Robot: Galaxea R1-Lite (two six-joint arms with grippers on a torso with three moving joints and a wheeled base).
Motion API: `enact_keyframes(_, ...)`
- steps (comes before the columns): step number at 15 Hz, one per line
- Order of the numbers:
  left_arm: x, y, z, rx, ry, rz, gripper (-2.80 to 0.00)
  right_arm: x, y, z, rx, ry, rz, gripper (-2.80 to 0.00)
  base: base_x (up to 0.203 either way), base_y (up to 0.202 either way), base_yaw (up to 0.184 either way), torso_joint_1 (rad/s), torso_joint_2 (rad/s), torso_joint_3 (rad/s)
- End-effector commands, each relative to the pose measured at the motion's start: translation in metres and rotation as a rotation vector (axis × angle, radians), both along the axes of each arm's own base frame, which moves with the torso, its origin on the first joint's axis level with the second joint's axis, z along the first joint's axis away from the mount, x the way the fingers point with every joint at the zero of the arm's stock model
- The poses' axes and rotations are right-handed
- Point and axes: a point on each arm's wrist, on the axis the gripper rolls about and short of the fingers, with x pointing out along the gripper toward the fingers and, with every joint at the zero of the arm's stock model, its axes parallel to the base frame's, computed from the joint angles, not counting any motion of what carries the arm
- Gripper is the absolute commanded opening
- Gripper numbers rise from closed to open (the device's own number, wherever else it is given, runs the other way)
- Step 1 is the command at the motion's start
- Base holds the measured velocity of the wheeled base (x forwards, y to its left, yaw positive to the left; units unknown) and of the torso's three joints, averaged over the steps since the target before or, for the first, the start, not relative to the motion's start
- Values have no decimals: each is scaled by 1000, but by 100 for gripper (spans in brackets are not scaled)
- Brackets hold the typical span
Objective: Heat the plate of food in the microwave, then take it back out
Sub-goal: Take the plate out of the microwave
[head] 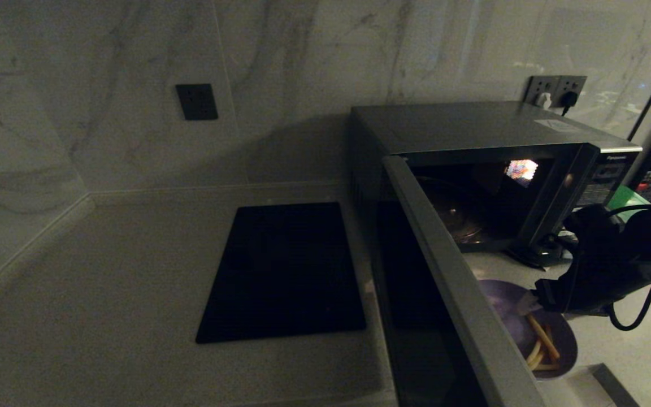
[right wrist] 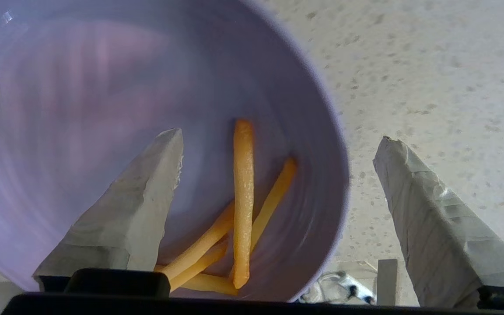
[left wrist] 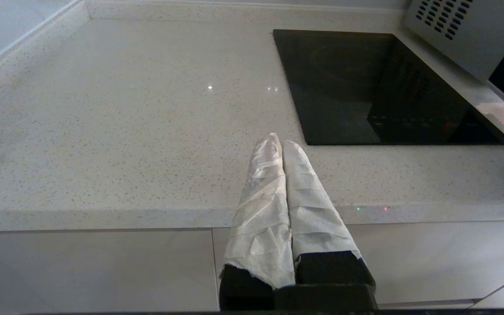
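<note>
Microwave (head: 489,169) at upper right of head view, door swung open. Plate of food (head: 529,333) sits on desk (head: 133,271) at lower right. Right gripper (right wrist: 278,175) fingers released, straddling plate rim. Left gripper (left wrist: 278,151) fingers clenched, parked over the desk.

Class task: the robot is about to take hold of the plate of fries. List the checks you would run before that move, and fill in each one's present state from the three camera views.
1. Microwave door swung open, cavity reachable: ok.
2. Plate of food resting on the counter in front of the microwave: ok.
3. Right gripper open, one finger over the plate, the other outside its rim: ok.
4. Fries lying inside the plate, clear of the rim: ok.
5. Finger height right for catching the rim: cannot tell.
6. Left gripper shut and parked over the counter edge, away from the work: ok.
</note>
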Motion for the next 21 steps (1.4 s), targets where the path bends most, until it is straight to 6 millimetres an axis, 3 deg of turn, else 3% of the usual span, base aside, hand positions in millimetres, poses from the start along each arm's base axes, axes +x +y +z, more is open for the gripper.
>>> enact_keyframes(1,0,0,0,-1,1,1,-280,0,1,-4,-2,14,13,0,0,0,0,0,0,0)
enact_keyframes(5,0,0,0,-1,-1,1,-280,0,1,-4,-10,16,13,0,0,0,0,0,0,0)
enact_keyframes(6,0,0,0,-1,1,1,-280,-1,1,-4,-11,18,13,-280,0,0,0,0,0,0)
enact_keyframes(21,0,0,0,-1,1,1,-280,-16,2,6,-14,9,7,-280,0,0,0,0,0,0)
